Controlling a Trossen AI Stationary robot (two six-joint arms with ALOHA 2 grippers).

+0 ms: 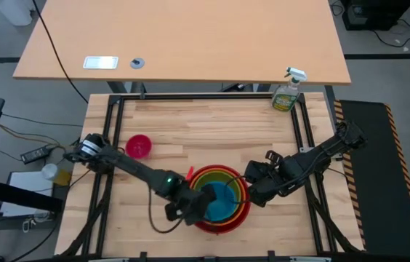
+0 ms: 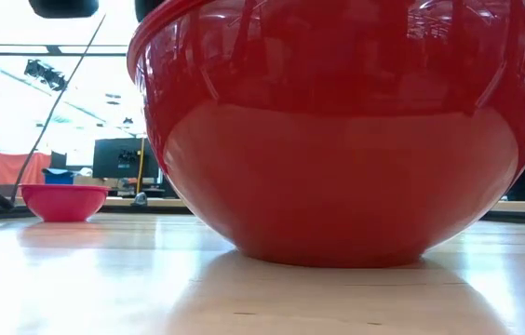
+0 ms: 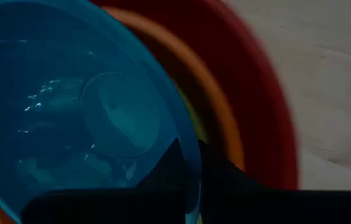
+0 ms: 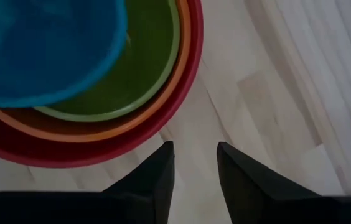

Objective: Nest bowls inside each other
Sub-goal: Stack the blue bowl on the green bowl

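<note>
Nearest the front edge of the table (image 1: 190, 124), at about six o'clock, the red bowl (image 1: 243, 216) sits with the orange bowl (image 1: 203, 175) and the lime green bowl (image 1: 228, 173) nested inside it. The left end effector (image 1: 190, 211) is at the stack's nine-o'clock side, pinched shut on the rim of the blue bowl (image 1: 223, 202), which lies tilted over the green one and, as far as the wrist view shows, is not yet seated flat. The right end effector (image 1: 257, 191) hangs at the stack's three-o'clock side, beside the red rim and apart from it, its fingers (image 4: 163, 177) parted with bare wood between them and nothing held.

These are glossy, thin-walled plastic bowls: probably light and stiff, but slick, so a pinch across the rim is the sensible hold, and a tilted bowl may slide or skate inside the next one when let go.

Farther back, towards ten o'clock, the small magenta-pink bowl (image 1: 139, 145) stands alone, well apart from the stack and still to be nested. At the far right corner, about one o'clock, stands a green spray bottle (image 1: 287, 93)
</note>
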